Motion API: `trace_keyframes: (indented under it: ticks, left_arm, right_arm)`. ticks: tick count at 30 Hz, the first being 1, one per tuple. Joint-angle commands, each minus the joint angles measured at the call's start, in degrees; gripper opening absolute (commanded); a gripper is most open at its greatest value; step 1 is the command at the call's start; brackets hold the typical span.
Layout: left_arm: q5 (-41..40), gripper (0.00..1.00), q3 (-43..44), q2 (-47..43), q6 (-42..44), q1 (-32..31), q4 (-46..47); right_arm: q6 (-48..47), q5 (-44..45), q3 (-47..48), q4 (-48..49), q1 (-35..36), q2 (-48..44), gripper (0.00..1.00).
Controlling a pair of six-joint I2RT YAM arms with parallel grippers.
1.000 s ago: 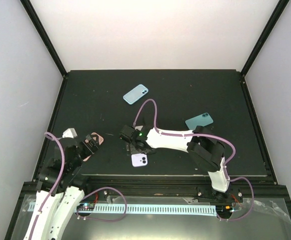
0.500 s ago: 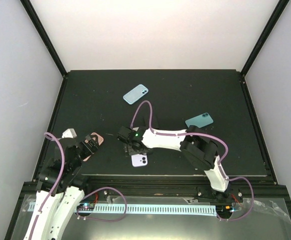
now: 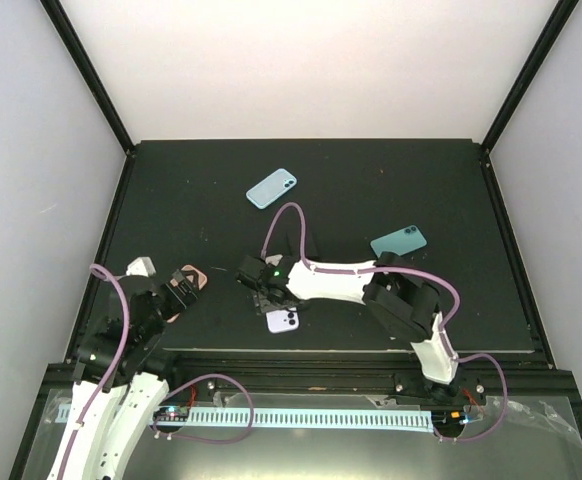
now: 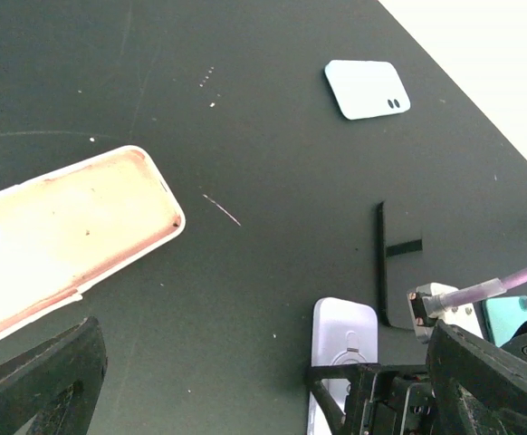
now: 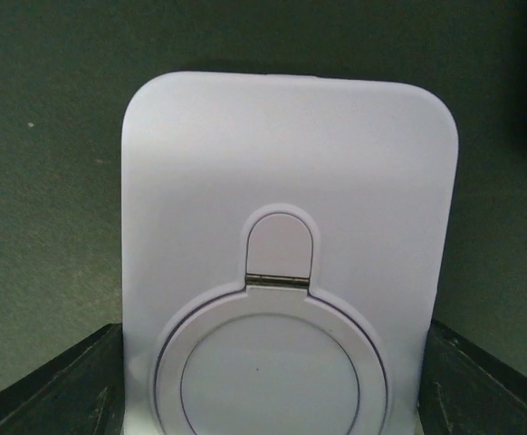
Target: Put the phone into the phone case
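A lavender phone (image 3: 284, 321) with a ring stand on its back lies near the table's front edge, back up. My right gripper (image 3: 272, 297) reaches over it from the right. In the right wrist view the phone (image 5: 286, 208) takes up the middle of the frame, and the right gripper (image 5: 273, 385) has a dark finger pressed against each long side. An empty pink phone case (image 4: 64, 236) lies hollow side up at the left. My left gripper (image 3: 179, 285) hovers over the case (image 3: 193, 278), jaws wide open with nothing between them.
A light blue phone (image 3: 271, 188) lies towards the back of the black mat, and a teal phone (image 3: 399, 241) to the right. A flat black rectangle (image 4: 399, 272) lies beside the lavender phone. The mat's raised front edge (image 3: 321, 352) runs just below the phone.
The right gripper's fingers have closed in on the lavender phone's sides, and the phone has turned slightly on the mat. The left arm has not moved.
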Motion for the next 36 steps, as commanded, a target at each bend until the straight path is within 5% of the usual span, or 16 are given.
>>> trace_keyframes:
  ticks: [1,14,20,26,31,36]
  left_arm:
    - [4.37,0.97,0.26,0.25,1.59,-0.32,1.28]
    - [37.77,0.87,2.86,13.39,8.32,-0.30,9.93]
    - [52.49,0.76,3.20,18.59,8.24,-0.30,17.07]
    - [65.17,0.73,-1.41,18.64,-1.89,-0.36,31.65]
    - [70.12,0.71,-8.91,16.34,-16.99,-0.39,49.80]
    - [70.34,0.65,-9.18,15.68,-18.52,-0.54,50.21]
  right_arm:
    - [-3.59,3.87,-5.88,3.39,0.31,-4.31,0.74]
    - [-29.92,6.33,-33.12,36.07,1.64,-36.11,0.73]
    - [-46.39,0.40,-41.88,50.37,2.98,-46.93,0.72]
    - [-59.41,-14.08,-52.73,63.17,3.49,-56.50,0.67]
    - [-61.51,-12.16,-55.28,66.12,3.55,-59.14,0.67]
    - [-62.03,-12.95,-54.37,66.20,3.61,-59.00,0.67]
